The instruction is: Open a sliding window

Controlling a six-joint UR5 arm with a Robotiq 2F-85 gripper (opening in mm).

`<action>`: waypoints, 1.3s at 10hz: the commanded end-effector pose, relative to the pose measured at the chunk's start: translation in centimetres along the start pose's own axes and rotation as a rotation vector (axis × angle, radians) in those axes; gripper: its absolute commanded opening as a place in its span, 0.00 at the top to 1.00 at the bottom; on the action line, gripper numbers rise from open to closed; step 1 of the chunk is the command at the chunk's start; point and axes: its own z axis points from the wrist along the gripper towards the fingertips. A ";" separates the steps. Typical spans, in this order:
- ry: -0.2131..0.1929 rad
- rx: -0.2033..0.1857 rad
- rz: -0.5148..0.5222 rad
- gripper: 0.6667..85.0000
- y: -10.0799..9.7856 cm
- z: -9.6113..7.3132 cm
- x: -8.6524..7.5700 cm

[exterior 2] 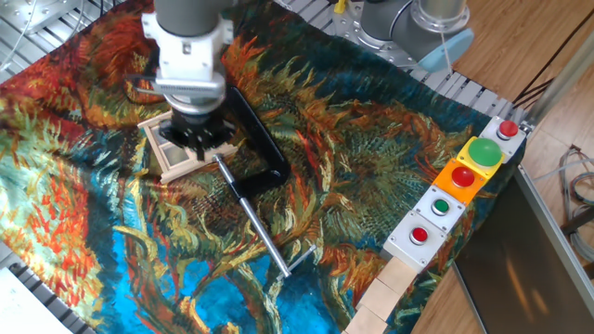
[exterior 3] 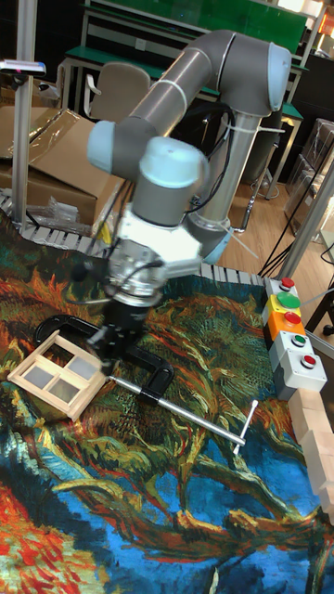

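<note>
Landmark: the window (exterior 2: 182, 148) is taken as the reference for all places.
Blocks: pale wooden blocks (exterior 2: 383, 291) are seen at the near edge of the tabletop, well apart from the window, on the button-box side.
Cloth: a patterned cloth (exterior 2: 353, 176) in blue, orange and green is spread over the tabletop; the window lies flat on it.
Rod: a metal screw rod (exterior 3: 181, 404) with a small cross-handle at its free end runs from just beside the window's near corner toward the near edge.
Clamp: a black C-clamp (exterior 2: 263, 148) lies on the cloth, its frame passing just beside the window on the button-box side; whether the two touch cannot be told.
Window: a small light-wood frame with four translucent panes (exterior 3: 57, 372) is shown whole in the tall fixed view; in the fixed view its far part is covered by the pincer.
Pincer: the black pincer (exterior 2: 196, 133) is held pointing down over the window's edge nearest the clamp, several centimetres above the frame; its image is blurred, so how far the fingers are parted, and whether anything is gripped, cannot be told.
Buttons: a row of button boxes (exterior 2: 461, 186) with red and green buttons is set along the tabletop edge, well apart from the window, past the clamp.
Arm: the grey UR5 arm (exterior 3: 199, 83) is seen rising above the window and bending back to its base beyond the tabletop's far edge.
Background: cardboard boxes (exterior 3: 56, 181) and a chair are visible far behind the window.
</note>
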 end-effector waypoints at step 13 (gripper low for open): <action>-0.011 -0.046 0.232 0.99 5.9 -2.8 -9.2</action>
